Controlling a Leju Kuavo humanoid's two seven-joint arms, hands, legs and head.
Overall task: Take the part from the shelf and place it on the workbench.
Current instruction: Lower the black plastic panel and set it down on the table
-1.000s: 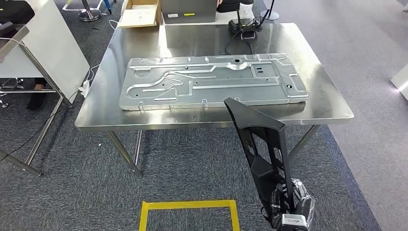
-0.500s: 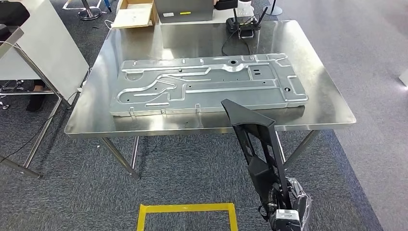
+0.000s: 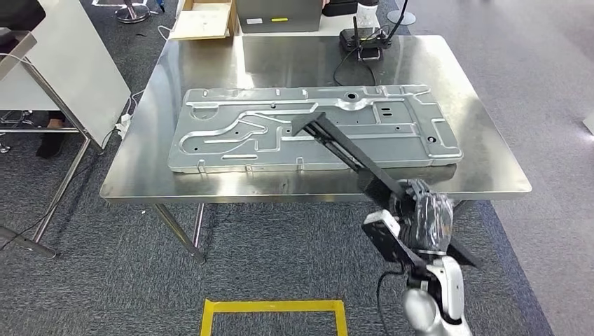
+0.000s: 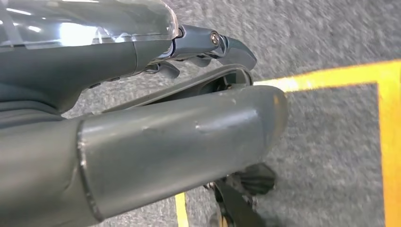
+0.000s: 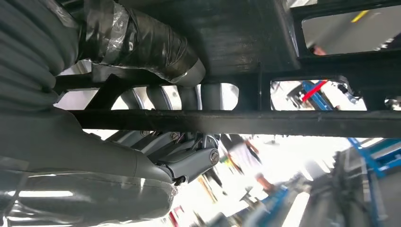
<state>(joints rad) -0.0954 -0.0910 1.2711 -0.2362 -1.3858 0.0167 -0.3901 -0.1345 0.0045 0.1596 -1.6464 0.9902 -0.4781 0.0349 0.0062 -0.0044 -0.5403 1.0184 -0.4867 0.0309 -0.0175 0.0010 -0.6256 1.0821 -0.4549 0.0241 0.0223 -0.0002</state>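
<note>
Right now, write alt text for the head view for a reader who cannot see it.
The right hand holds a long black part slanting over a large metal panel on a steel workbench. Boxes and a cabled device sit at the far edge; yellow tape marks the carpet.

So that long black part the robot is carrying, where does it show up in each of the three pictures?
Head view: the black part slants from the right hand up over the steel workbench.
Right wrist view: its black bars cross the picture, fingers wrapped around them.
Left wrist view: not in it.
Shared landmark: the right hand gripping the part.
</note>
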